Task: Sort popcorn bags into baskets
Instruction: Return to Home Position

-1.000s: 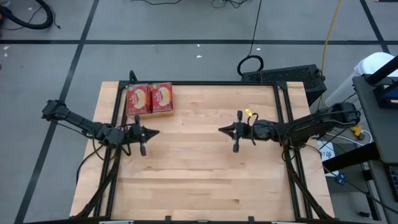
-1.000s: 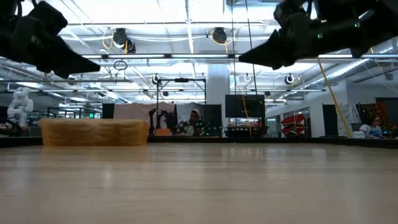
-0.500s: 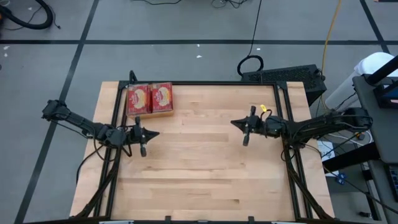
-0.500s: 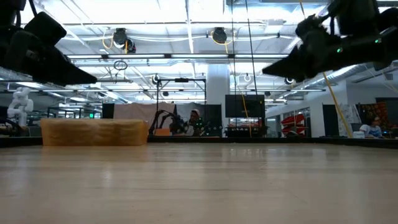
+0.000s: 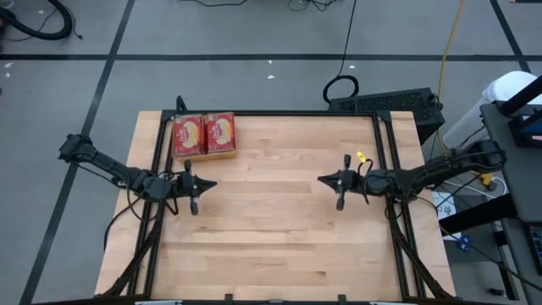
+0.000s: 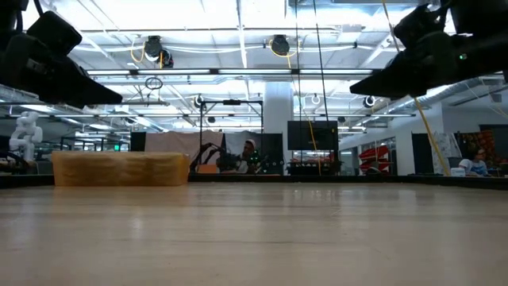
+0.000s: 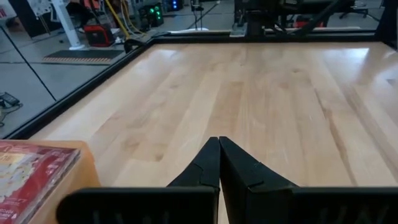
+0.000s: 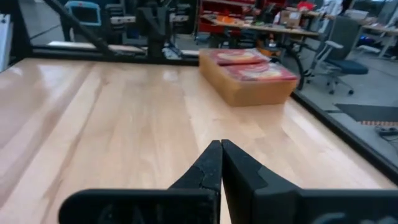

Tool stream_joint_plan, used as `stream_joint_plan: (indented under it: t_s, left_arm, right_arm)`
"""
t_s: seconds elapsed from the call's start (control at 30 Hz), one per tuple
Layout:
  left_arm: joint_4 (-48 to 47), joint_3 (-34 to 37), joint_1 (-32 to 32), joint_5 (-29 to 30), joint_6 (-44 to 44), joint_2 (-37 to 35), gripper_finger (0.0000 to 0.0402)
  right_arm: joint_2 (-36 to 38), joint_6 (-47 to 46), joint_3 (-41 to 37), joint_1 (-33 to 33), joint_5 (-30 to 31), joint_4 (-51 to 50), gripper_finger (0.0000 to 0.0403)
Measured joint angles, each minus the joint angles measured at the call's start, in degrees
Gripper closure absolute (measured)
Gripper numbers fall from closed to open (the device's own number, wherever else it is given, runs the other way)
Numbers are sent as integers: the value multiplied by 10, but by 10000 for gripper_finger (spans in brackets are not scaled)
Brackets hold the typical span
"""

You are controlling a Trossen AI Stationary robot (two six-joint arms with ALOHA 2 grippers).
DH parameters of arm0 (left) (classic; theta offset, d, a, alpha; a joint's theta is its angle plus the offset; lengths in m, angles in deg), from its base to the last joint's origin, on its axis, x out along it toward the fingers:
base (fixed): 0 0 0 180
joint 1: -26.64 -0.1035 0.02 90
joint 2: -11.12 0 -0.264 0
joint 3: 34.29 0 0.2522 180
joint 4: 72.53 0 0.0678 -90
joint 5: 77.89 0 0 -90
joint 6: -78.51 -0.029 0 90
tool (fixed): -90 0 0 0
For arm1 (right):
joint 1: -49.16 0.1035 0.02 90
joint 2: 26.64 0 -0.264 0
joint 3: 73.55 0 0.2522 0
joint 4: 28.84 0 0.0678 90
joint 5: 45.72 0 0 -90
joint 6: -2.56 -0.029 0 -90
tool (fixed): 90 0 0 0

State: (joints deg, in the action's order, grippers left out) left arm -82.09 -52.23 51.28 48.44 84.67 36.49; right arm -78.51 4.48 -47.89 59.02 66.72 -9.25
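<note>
An orange basket [image 5: 204, 137] stands at the table's far left corner with red popcorn bags [image 5: 222, 130] lying flat on top, filling it. The basket also shows in the low view [image 6: 121, 169] and the right wrist view [image 8: 249, 79], and its corner in the left wrist view [image 7: 37, 180]. My left gripper [image 5: 212, 182] hovers shut above the table's left side, just in front of the basket, holding nothing. My right gripper [image 5: 322, 179] hovers shut above the table's right side, pointing left, with nothing in it.
A black frame rail [image 5: 271, 113] runs round the table's far and side edges. Bare wooden tabletop [image 5: 271, 229] lies between and in front of the two arms. Beyond the table the low view shows a workshop with a person at far right [image 6: 476, 163].
My right gripper has drawn back toward the table's right edge and sunk a little, staying shut and pointing left. My left gripper has kept its place. The basket and its bags have not moved.
</note>
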Motion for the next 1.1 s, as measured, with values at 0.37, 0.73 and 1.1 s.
stream_joint_plan:
  t_s: [0.37,0.73,1.1]
  left_arm:
    - [69,36,12,-29,-13,0,400]
    - [103,36,12,-28,-35,-1,400]
    - [127,36,12,-28,-50,0,399]
  right_arm:
    - [0,-41,-38,43,0,26,401]
    - [93,-24,-106,46,-73,85,401]
    - [260,8,-108,14,-75,-56,402]
